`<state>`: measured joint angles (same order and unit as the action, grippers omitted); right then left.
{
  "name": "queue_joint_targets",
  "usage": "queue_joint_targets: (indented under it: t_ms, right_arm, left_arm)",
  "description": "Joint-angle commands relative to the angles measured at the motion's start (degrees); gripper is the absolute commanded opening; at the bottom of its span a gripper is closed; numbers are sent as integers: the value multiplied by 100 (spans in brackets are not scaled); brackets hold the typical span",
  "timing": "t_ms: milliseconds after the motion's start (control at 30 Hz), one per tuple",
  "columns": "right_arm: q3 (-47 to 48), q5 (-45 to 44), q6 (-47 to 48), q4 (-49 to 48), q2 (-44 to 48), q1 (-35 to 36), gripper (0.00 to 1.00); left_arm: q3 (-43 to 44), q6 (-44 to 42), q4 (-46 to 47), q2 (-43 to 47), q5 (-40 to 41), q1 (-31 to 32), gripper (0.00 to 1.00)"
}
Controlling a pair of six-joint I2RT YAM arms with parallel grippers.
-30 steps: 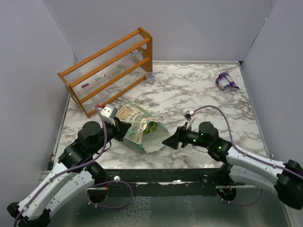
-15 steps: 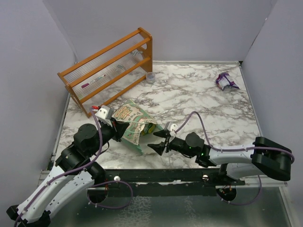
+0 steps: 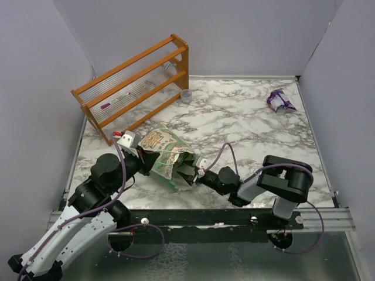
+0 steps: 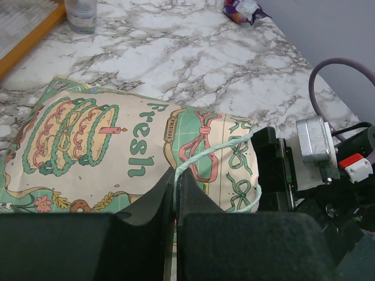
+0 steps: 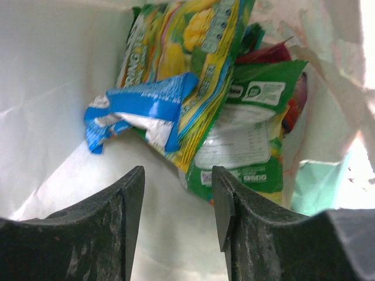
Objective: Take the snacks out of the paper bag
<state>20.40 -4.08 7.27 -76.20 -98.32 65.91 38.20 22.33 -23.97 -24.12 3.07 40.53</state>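
The green paper bag (image 3: 164, 153) lies on its side on the marble table, its printed front up (image 4: 117, 146). My left gripper (image 3: 146, 157) is shut on the bag's pale green string handle (image 4: 208, 153) and holds the mouth up. My right gripper (image 3: 188, 174) is open, its tips inside the bag's mouth. In the right wrist view my gripper (image 5: 177, 202) is just short of several snacks: a blue packet (image 5: 137, 111), a yellow-green packet (image 5: 193, 64) and a green packet (image 5: 249, 132), with a red one (image 5: 293, 88) behind. One purple snack (image 3: 280, 101) lies at the far right of the table.
An orange wooden rack (image 3: 133, 85) stands at the back left, with a small clear bottle (image 3: 186, 96) beside it. Grey walls close in the table on three sides.
My right arm has stretched left and low across the table, and its open gripper has gone into the bag's mouth. The left gripper lifted the handle slightly, then stayed still.
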Motion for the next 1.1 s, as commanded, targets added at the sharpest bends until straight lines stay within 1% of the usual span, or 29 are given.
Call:
queue_joint_targets:
  t_ms: [0,100,167,300,333,433,467,533,633,700,767,833,933,1067]
  right_arm:
    - [320,-382,-107,-1233,-512,20,48]
    - [427,-537,-61,-1573,-864,11,46]
    - [570,-474,-22,-1524,-995,18,44]
    - [875,-311,-135,-1418,-1324,12,34]
    - [923,-338,-167,-1421,-1377,18,30]
    - [1076,-467,-239,-1187,-1421,18,6]
    - [1120,-523,-261,-1085,-1419,16,2]
    - [1131,-679,-286,-1016,-1358,18,2]
    - [913,-773,-413,-879,-986,18,1]
    - [766,-749,-591,-499,-612,18,2]
    - [686,-584,-842,37,-239,16,1]
    - [584,-184,-1000,477,99,18,1]
    - [304,182,-1287,834,642,18,2]
    - [-27,297,-1610,1204,1296,18,2]
  left_arm:
    - [7,37,40,165,226,10,0]
    - [7,36,46,175,265,16,0]
    - [4,43,49,135,225,24,0]
    - [14,33,27,-20,246,20,0]
    - [20,27,25,-53,247,24,0]
    - [30,28,15,-129,232,25,0]
    - [32,32,10,-136,234,25,0]
    - [31,30,14,-133,233,20,0]
    - [31,28,11,-97,263,25,0]
    - [30,22,20,-72,280,25,0]
    - [27,24,25,-39,297,19,0]
    - [22,18,37,-3,324,24,0]
    - [26,26,32,67,367,21,0]
    - [5,56,25,211,504,25,0]
